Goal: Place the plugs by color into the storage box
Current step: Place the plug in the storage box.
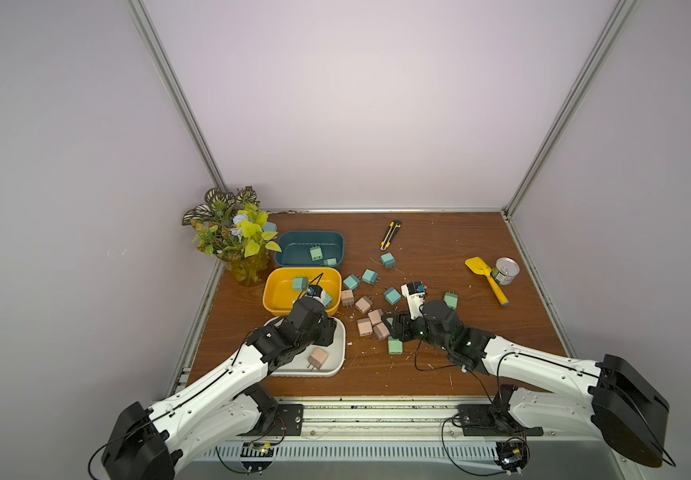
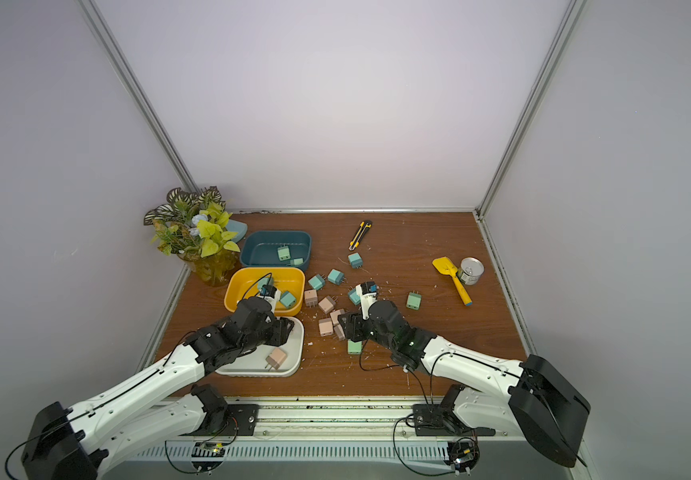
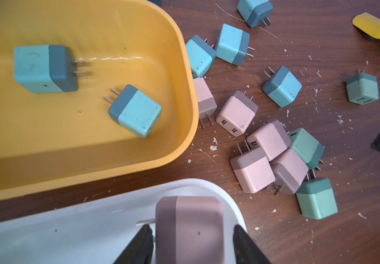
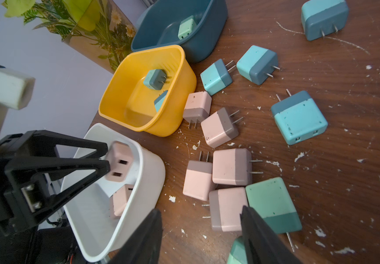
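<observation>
Cube plugs (image 3: 237,113): pink, mint or teal, darker band, 2 prongs.

The desk (image 1: 460,249) was brown woodgrain flecked white. Pink plugs (image 3: 235,115), blue plugs (image 3: 136,112) and mint plugs (image 3: 317,198) each bore a darker band. The teal bin (image 1: 293,247), yellow bin (image 1: 277,291) and white bin (image 1: 333,345) were plain. The knife (image 1: 389,235) was yellow and black.

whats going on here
A colour sort, partly done. The left gripper is over the white bin with a pink plug between its slightly parted jaws, seemingly releasing it. The right gripper stands open well above the plugs lying on the table. Two blue plugs lie in the yellow bin, two green plugs in the dark blue bin.
</observation>
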You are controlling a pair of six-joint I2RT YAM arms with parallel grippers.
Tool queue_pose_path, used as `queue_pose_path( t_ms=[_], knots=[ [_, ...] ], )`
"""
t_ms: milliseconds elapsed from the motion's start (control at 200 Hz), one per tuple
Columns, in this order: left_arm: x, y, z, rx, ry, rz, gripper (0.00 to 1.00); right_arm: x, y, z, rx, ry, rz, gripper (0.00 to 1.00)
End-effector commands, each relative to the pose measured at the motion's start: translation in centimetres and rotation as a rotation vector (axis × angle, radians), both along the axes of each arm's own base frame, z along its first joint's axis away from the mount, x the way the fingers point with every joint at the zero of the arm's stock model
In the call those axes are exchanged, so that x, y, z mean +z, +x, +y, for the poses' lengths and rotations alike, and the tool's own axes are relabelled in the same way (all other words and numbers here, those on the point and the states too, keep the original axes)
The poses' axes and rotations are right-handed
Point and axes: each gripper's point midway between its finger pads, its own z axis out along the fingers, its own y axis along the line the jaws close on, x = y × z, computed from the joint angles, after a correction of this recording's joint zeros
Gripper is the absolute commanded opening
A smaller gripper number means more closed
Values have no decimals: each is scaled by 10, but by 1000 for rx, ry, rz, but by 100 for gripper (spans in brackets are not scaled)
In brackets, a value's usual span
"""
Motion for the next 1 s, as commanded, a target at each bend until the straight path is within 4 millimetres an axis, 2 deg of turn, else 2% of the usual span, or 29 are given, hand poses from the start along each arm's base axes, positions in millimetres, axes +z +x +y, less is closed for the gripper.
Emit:
queue_pose_path(
  t_ms=[0,290,480,796,996],
  knots=[
    [1,1,6,26,5,-8,60,13,5,5,-10,19,-33,61],
    [4,2,8,31,17,-11,59,12,6,8,7,-5,-34,61],
    [21,16,1,-12,46,-84,59,14,10,5,-7,-29,-49,62],
    [51,58,-59,-225,27,-209,57,21,17,-15,-84,-136,-68,63],
    [68,79,-95,-349,17,-272,57,20,16,-53,-214,-178,-82,62]
  ],
)
